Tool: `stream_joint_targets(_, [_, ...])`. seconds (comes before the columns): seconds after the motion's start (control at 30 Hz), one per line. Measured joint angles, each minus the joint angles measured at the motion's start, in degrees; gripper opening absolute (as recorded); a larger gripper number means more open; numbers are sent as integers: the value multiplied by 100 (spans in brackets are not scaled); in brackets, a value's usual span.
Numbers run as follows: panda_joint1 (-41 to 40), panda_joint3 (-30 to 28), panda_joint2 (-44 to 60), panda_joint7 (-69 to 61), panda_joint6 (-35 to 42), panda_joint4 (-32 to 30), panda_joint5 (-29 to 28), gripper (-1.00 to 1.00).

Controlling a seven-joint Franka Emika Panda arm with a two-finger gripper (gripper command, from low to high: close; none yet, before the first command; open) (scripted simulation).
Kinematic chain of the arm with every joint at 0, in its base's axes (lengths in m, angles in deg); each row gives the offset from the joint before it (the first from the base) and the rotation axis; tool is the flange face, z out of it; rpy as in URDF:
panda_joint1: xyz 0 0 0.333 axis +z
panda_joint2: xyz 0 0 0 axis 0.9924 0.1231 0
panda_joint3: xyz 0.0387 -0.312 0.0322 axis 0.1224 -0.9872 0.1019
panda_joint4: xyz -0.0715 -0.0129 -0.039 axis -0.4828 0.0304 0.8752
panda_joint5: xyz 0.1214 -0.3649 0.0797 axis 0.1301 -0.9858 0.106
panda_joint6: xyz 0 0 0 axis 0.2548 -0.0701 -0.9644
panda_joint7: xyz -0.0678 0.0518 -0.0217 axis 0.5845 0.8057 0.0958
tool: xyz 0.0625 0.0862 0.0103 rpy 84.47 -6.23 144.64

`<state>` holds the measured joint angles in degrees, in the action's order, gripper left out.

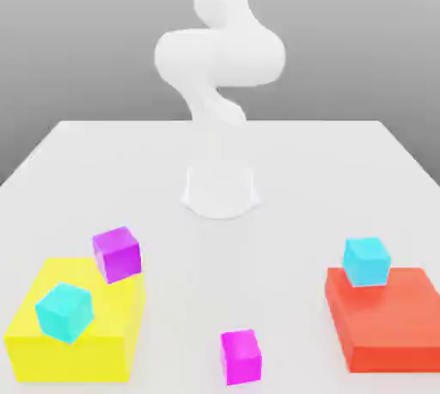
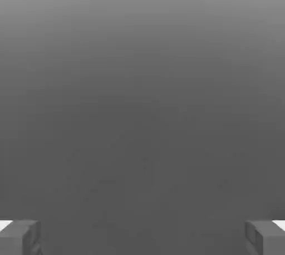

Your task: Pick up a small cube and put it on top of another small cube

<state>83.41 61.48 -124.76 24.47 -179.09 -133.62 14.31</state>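
A small bright magenta-pink cube (image 1: 240,355) sits alone on the white table, near its front edge and between the two big blocks. In the hand view my gripper (image 2: 142,238) is open: its two grey fingertips (image 2: 20,237) stand far apart with nothing between them, in front of a plain grey backdrop. The white arm (image 1: 219,57) rises from its round base (image 1: 221,190) at the table's middle and leaves the exterior view at the top.
On the exterior view's left, a flat yellow block (image 1: 116,336) carries a cyan cube (image 1: 64,310); a violet-purple cube (image 1: 117,254) rests tilted on its far corner. On the right, a red block (image 1: 391,323) carries another cyan cube (image 1: 367,261).
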Motion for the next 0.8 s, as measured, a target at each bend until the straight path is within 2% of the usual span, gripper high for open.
stream_joint_targets(0.8, [282, 35, 5020, -708, -2294, -1275, -3, 0])
